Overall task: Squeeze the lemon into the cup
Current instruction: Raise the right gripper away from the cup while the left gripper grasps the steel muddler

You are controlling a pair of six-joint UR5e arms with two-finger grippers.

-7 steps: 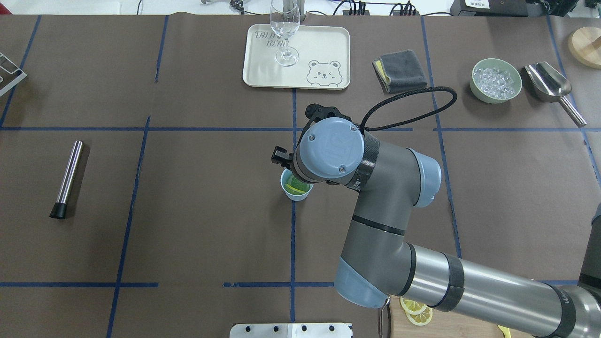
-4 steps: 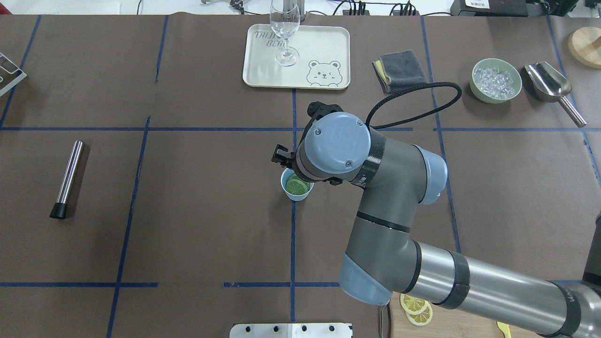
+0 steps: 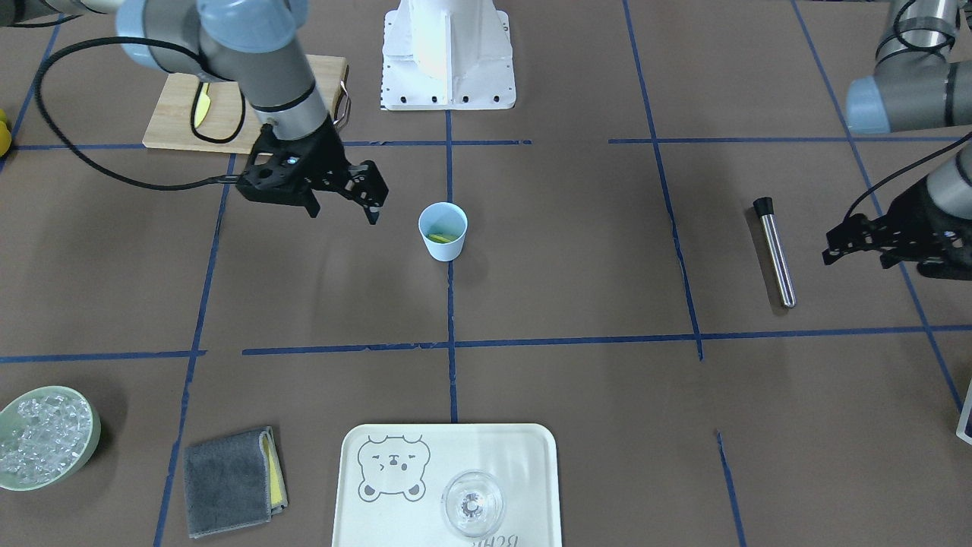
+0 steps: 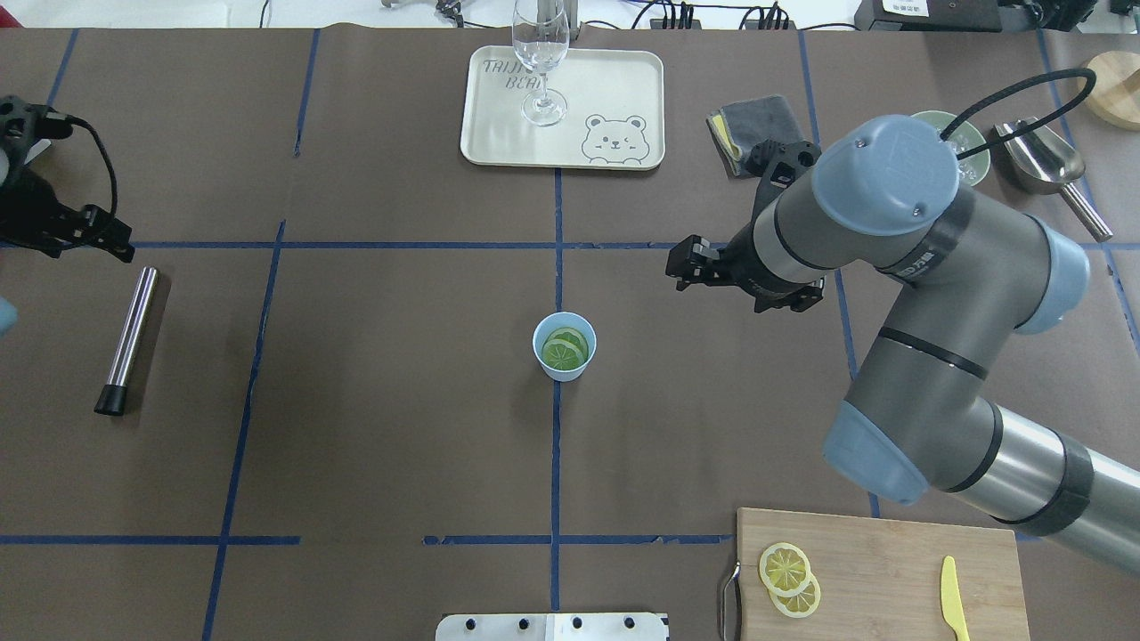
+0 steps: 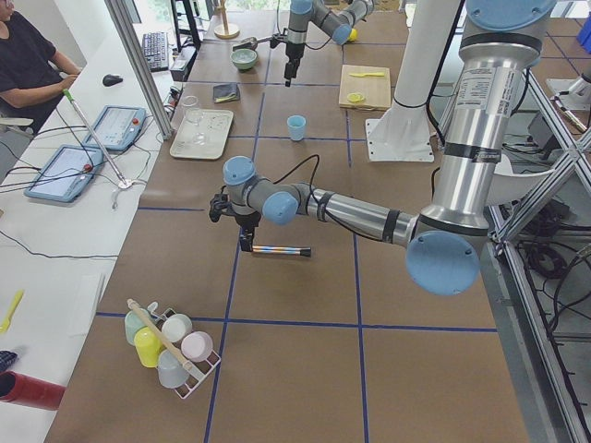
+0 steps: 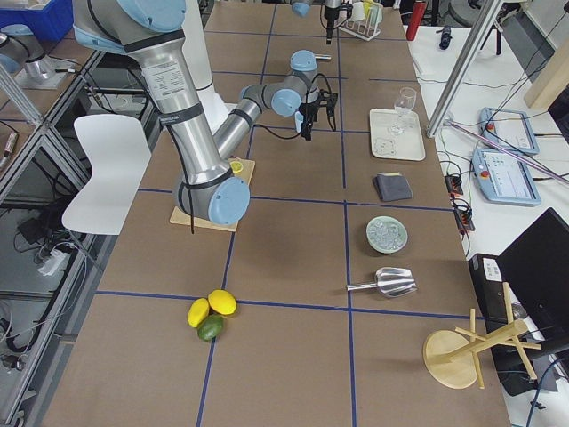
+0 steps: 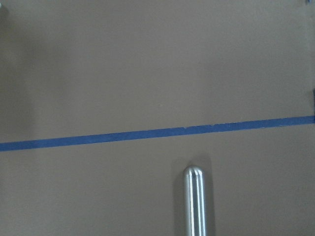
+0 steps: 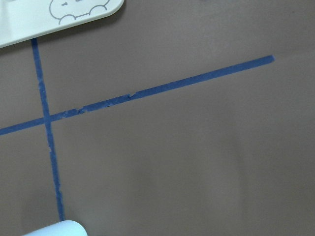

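Note:
The light-blue cup [image 4: 564, 345] stands at the table's middle, also in the front view [image 3: 443, 230]; its rim shows in the right wrist view [image 8: 54, 228]. Two lemon slices [image 4: 565, 349] lie inside it, looking greenish there. My right gripper [image 4: 681, 271] hangs open and empty to the right of the cup and a little farther back, apart from it [image 3: 342, 213]. More lemon slices [image 4: 788, 579] lie on the wooden cutting board [image 4: 891, 552]. My left gripper [image 3: 858, 254] is open and empty at the far left, just beyond a steel muddler [image 4: 129, 338].
A yellow knife [image 4: 953, 596] lies on the board. A cream tray [image 4: 614, 80] with a clear glass [image 4: 541, 62] is at the back. A grey cloth [image 4: 757, 133], an ice bowl [image 3: 45, 437] and a steel scoop [image 4: 1042, 160] are at the back right.
My right gripper has drawn away from above the cup to the right and back. The slices stay in the cup. My left gripper has come into view at the left edge.

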